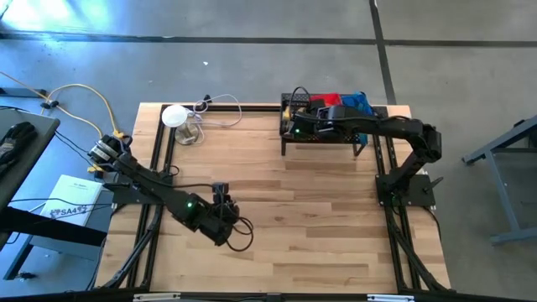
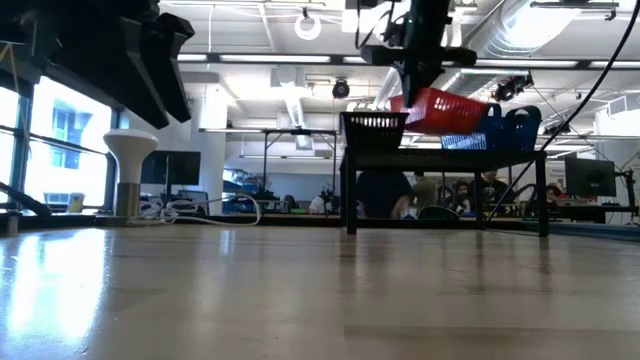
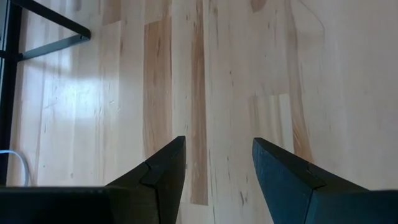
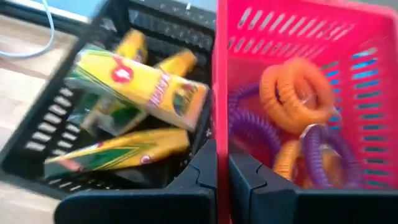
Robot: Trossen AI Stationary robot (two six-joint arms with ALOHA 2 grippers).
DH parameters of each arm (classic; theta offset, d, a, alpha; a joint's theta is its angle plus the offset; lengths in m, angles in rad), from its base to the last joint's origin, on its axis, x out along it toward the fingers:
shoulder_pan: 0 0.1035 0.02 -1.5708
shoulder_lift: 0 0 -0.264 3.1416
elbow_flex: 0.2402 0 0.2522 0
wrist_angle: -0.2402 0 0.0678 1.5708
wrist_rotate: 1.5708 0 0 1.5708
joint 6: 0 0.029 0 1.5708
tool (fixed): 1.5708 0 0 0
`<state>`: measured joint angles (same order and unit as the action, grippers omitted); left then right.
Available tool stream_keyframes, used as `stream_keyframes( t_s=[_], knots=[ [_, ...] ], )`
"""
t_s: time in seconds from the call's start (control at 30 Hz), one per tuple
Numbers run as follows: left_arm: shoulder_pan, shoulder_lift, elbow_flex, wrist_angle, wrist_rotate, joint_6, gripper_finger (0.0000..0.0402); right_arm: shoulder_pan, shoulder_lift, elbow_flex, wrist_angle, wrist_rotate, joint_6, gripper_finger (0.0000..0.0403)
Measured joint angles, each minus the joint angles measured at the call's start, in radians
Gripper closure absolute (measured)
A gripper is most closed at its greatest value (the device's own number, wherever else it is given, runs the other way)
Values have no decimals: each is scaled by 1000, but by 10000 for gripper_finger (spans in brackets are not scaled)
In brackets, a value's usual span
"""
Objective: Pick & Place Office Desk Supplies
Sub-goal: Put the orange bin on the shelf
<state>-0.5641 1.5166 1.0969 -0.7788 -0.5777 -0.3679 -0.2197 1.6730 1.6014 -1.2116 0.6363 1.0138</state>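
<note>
Item 1, right gripper [image 4: 222, 171]: fingers pinched tight on the near wall of the red basket [image 4: 298, 37], over the raised shelf [image 1: 323, 141] at the table's far side. In the low view the red basket [image 2: 440, 108] hung tilted beside the blue basket [image 2: 505, 125].

Item 2, contents: coiled purple and orange rings [image 4: 298, 93] lay loose inside the red basket. Yellow boxes [image 4: 140, 81] lay in the neighbouring black basket [image 4: 56, 124].

Item 3, left gripper [image 3: 217, 168]: jaws spread, holding nothing, above bare wooden table [image 3: 217, 74] near the front-left.

Risks, judged:
- A thin-wall pinch could slip, dropping the basket.
- The tilt could spill rings over the low side.
- A swing could knock the black or blue basket.
- The basket's mesh could snag on the shelf edge on set-down.
</note>
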Motion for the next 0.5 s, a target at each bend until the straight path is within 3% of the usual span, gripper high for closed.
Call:
stream_keyframes(
  t_s=[0.5],
  knots=[
    [-9, 0, 0, -3, 0, 0, 225, -9, 10, -1, 22, -12, -36, 400]
  ],
)
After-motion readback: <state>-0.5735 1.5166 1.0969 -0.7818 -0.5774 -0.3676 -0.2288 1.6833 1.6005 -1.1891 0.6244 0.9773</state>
